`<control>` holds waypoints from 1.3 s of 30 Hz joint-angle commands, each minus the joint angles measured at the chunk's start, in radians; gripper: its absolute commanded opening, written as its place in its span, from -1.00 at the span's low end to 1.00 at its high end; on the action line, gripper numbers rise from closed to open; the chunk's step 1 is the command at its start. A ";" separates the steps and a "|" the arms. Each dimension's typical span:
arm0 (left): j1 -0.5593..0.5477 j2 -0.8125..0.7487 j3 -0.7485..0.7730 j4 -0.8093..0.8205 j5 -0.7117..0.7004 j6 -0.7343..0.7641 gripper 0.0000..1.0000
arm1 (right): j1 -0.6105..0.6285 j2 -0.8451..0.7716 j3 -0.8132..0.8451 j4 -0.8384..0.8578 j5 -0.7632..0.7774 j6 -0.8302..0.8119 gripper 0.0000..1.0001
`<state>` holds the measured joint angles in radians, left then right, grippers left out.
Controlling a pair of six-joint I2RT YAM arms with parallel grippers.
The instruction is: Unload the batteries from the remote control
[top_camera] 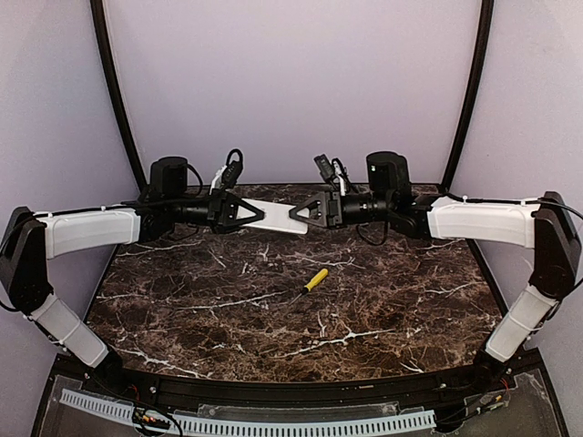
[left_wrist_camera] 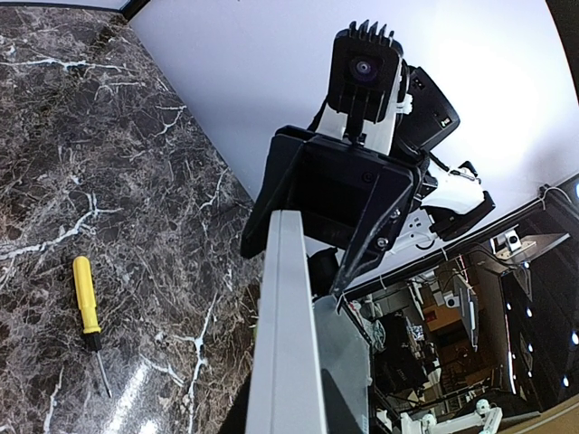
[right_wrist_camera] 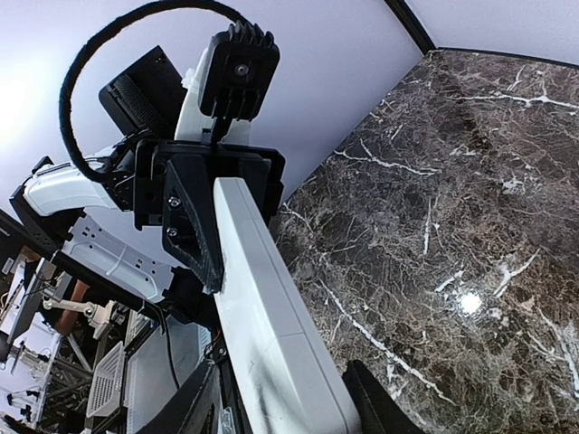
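Note:
The white remote control point(top_camera: 278, 216) hangs level above the back of the table, held at its left end. My left gripper point(top_camera: 256, 215) is shut on its left end, across the thin side; in the left wrist view the remote's edge point(left_wrist_camera: 288, 344) runs away from me toward the right gripper point(left_wrist_camera: 339, 203). My right gripper point(right_wrist_camera: 289, 407) is closing its fingers on both long edges of the remote's plain white back point(right_wrist_camera: 262, 307), where a cover seam shows. The batteries are hidden.
A yellow-handled screwdriver point(top_camera: 315, 279) lies on the dark marble table point(top_camera: 228, 309) right of centre, also seen in the left wrist view as the screwdriver point(left_wrist_camera: 88, 307). Grey walls close in the back and sides.

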<state>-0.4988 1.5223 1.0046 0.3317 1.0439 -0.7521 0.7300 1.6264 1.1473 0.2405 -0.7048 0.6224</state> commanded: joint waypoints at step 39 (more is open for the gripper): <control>-0.006 -0.002 -0.019 0.062 0.012 -0.020 -0.99 | 0.022 0.043 -0.019 0.097 -0.051 0.022 -0.91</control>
<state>-0.4953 1.5223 0.9985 0.3470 1.0714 -0.7185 0.7322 1.6440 1.1343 0.2905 -0.7498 0.6666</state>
